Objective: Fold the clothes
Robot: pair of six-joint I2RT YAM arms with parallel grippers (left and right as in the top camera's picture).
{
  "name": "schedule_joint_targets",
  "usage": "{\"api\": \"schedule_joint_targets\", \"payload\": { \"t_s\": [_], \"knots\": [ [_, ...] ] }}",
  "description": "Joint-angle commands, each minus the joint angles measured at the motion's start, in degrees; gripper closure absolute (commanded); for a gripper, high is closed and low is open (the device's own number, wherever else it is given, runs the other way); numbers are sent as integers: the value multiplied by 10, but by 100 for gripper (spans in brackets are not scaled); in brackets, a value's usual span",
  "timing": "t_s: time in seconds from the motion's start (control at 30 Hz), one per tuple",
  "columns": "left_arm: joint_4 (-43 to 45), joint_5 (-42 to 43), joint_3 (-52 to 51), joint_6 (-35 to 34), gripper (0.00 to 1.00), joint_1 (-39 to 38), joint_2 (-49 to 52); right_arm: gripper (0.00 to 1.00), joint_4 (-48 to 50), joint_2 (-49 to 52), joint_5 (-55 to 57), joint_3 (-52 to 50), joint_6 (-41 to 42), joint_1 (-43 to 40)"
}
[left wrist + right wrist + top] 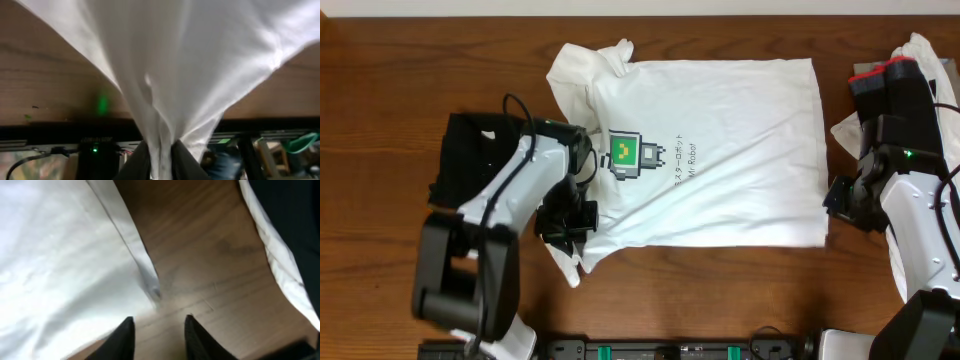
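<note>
Shirt [720, 150] lies spread on table [380, 80], roughly centre, print [626, 152] facing up. Sleeves are at the left end and hem at the right. Upper sleeve is rumpled, body mostly smooth.

Left gripper [568, 222] is over the lower sleeve, at the shirt's left end. Left wrist view: white cloth is drawn into a taut cone that narrows down between the dark fingers [135, 162], and they pinch it with cloth in the gap. Jaws are closed on the shirt.

Right gripper [838, 198] is at the lower hem corner, on the shirt's right edge. Right wrist view: fingers [125, 337] stand apart with bare wood between them. Shirt corner lies just ahead of the tips, nothing in the gap. Jaws are parted and hold nothing.

Black garment [470, 150] is bunched left of the shirt, partly under the left arm. Can't tell if it touches the shirt, the arm hides the gap.

White garment [920, 55] is at the far right, mostly under the right arm. A strip of bare wood separates it from the hem in the right wrist view.
</note>
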Motion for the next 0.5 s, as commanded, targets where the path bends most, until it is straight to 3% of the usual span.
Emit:
{"api": "schedule_joint_targets", "payload": {
  "t_s": [0.0,0.1,0.27,0.47],
  "knots": [
    [-11,-2,-2,-12,78,-2,-55,65,19,-2,-27,2,-8,-7],
    [-11,-24,-2,-12,76,3,-104,63,40,-2,-64,3,-24,-7],
    [1,-77,-1,-12,58,34,-163,60,68,-2,-100,3,-35,-7],
    [0,-78,-1,-5,56,58,-170,58,70,-2,-101,3,-35,-7]
  ]
}}
